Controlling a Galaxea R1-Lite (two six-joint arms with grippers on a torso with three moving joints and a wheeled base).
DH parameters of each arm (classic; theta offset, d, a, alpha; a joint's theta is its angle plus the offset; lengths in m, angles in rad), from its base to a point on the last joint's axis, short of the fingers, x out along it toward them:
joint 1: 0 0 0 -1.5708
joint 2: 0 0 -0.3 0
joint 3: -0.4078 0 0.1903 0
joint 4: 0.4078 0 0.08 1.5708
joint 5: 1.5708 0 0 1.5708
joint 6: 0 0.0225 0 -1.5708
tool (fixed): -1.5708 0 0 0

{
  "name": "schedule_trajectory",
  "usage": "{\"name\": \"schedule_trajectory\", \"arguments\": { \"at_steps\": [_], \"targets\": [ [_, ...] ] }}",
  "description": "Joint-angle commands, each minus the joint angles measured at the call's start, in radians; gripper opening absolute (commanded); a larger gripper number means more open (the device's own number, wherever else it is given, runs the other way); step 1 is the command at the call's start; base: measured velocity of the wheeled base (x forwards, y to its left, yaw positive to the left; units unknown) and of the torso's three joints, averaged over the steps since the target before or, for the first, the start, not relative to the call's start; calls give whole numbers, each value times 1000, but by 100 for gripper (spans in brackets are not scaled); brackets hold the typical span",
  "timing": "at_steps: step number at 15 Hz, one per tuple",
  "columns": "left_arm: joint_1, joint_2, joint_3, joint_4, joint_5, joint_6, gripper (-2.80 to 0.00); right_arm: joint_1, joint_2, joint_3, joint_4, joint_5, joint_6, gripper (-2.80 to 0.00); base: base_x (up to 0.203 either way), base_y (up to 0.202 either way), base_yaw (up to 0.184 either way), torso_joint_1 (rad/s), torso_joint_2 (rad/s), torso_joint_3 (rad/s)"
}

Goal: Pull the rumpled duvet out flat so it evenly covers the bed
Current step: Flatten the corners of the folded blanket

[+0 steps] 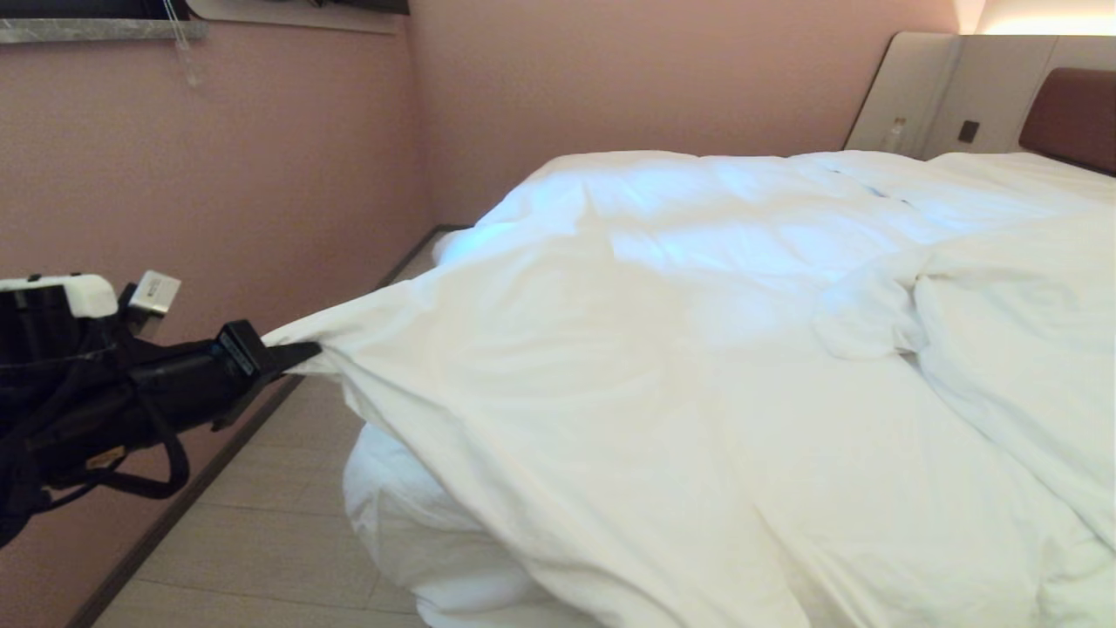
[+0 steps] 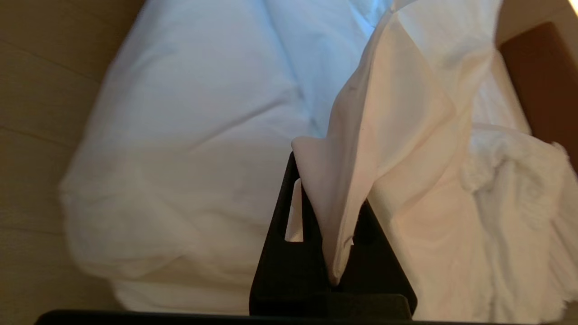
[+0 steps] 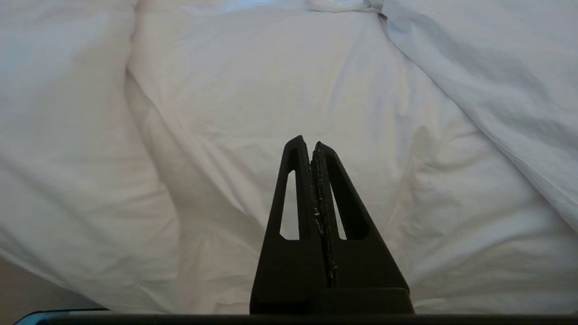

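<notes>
At about nine o'clock in the head view the left gripper (image 1: 301, 353) reaches in from the wall side, its jaws pinching a corner of the duvet (image 1: 663, 366) and drawing that corner out over the strip of floor (image 1: 261, 523) between the pink wall (image 1: 218, 174) and the bed (image 1: 1074, 118). The left wrist view shows the cloth folded into a thin wedge between the black fingers (image 2: 289, 243), so the hold looks deep rather than shallow.

From there, toward the centre, the duvet rises in a taut ridge from the pinched corner, then spreads across the mattress, with its lower edge hanging in a soft bulge at about seven o'clock. Toward three o'clock a thick rumpled fold (image 1: 872, 314) lies doubled over on itself, and beyond it, at two o'clock, sit the brown headboard and beige panels.

The right gripper (image 3: 314, 144) hovers over the white cover on the near side, its jaws pressed together on nothing.

To do this pull well, I would keep the draw low, steady and outward, in line with the ridge, so tension travels through to the doubled fold instead of lifting the corner alone. A jerk may slip even such a deep pinch. The fold at three o'clock probably needs its own tug afterwards.
</notes>
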Motion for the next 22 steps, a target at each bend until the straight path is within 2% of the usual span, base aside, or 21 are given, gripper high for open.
{"name": "schedule_trajectory", "arguments": {
  "at_steps": [1, 5, 10, 12, 18, 22],
  "targets": [
    [45, -42, 53, -9, -3, 23, -280, 0, 1, 0, 1, 0, 0, -280, 0, 0, 0, 0, 0, 0],
    [76, -104, 135, -8, 6, 59, -280, 0, 1, 0, -1, 0, 0, -280, 0, 0, 0, 0, 0, 0],
    [92, -297, 317, 1, 8, 132, -280, 0, 1, 0, 0, 0, 0, -280, 0, 0, 0, 0, 0, 0],
    [110, -369, 357, 23, 9, 142, -280, 0, 1, 0, 0, 0, 0, -280, 0, 0, 0, 0, 0, 0],
    [135, -628, 365, 282, 17, 145, -280, 0, 1, 0, -1, 0, 0, -280, 0, 0, 0, 0, 0, 0],
    [136, -865, 356, 510, 24, 162, -280, 0, 1, 0, 1, 0, 0, -280, 0, 0, 0, 0, 0, 0]
  ]
}}
